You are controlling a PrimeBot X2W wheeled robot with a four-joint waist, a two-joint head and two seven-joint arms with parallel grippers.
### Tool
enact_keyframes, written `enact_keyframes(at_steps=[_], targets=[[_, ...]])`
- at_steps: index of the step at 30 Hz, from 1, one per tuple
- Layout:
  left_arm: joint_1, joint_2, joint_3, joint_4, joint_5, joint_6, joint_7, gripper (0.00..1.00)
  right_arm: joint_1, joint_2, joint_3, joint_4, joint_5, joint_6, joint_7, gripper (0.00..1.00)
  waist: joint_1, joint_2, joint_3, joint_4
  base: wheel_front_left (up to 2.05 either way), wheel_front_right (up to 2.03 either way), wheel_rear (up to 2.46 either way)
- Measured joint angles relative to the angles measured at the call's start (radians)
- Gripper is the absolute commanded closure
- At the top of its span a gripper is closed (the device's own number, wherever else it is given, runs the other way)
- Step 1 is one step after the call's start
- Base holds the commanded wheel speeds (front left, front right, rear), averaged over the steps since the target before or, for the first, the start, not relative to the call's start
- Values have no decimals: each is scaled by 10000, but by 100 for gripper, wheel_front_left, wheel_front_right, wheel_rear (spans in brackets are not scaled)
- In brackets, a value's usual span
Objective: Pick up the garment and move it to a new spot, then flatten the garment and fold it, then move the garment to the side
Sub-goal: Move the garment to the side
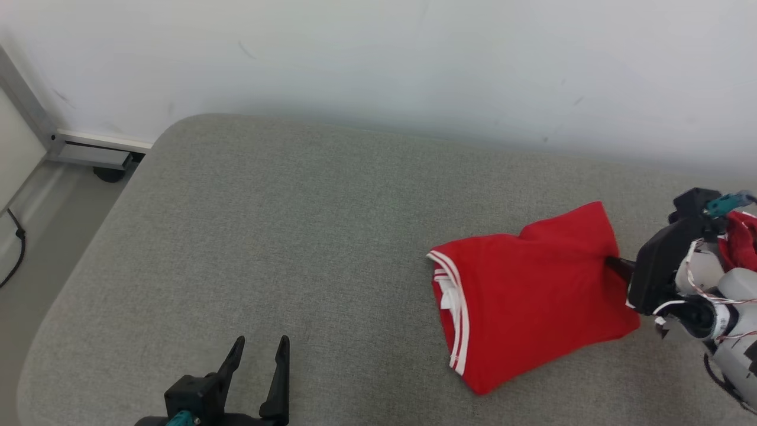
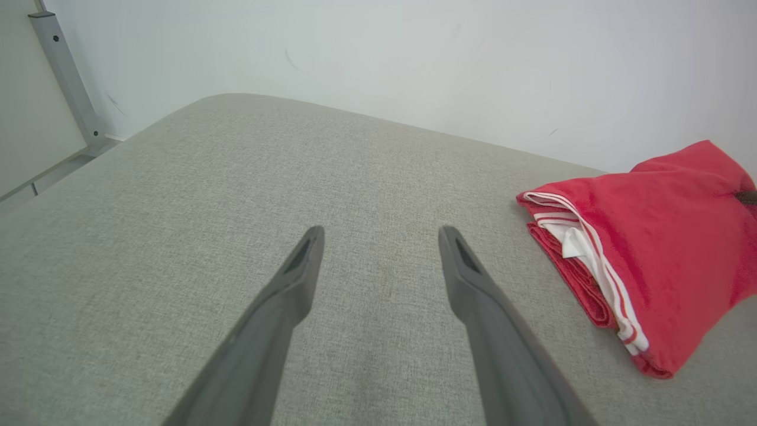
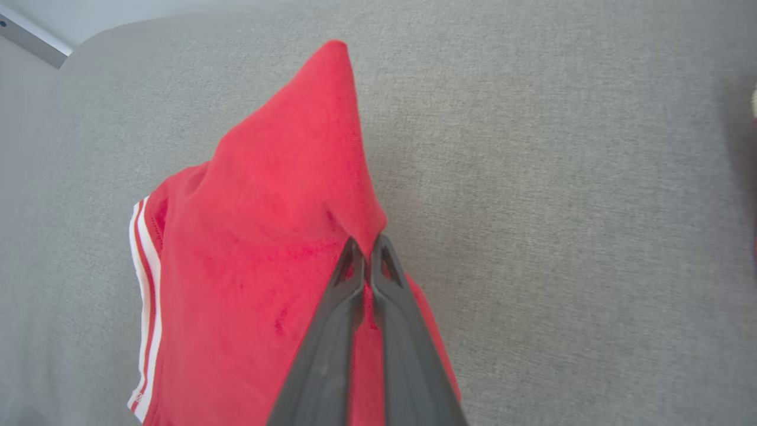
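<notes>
The folded red garment [image 1: 532, 296] with white stripe trim lies on the right side of the grey fabric-covered bench [image 1: 284, 225], near the white wall [image 1: 378, 59]. Its striped edges face the bench's middle. The right pincer [image 1: 612, 262] is closed narrow on the garment's right edge, with a peak of red cloth pinched between its fingertips [image 3: 352, 260]. The left pincer [image 1: 261, 343] hangs over bare bench at the near left, its jaws wide and holding nothing, well apart from the garment.
</notes>
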Motion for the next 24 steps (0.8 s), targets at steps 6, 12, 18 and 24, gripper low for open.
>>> enact_keyframes(at_steps=[6,12,18,24], targets=[[-3,31,15,-113,0,0,-44,0,-384,-577,-75,180,-209,4,198,100,0,0,216,-204,0,0,0],[-47,98,23,-311,4,0,-44,0,-992,-1271,-176,495,-357,4,389,100,0,0,554,-434,0,0,0],[-353,107,17,-360,35,0,-40,0,-1515,-1682,-372,940,-418,-6,439,100,1,1,856,-649,0,0,0],[-415,105,-40,-368,44,-12,-13,0,-1853,-1929,-374,1122,-706,-86,508,100,1,0,1076,-795,0,0,0]])
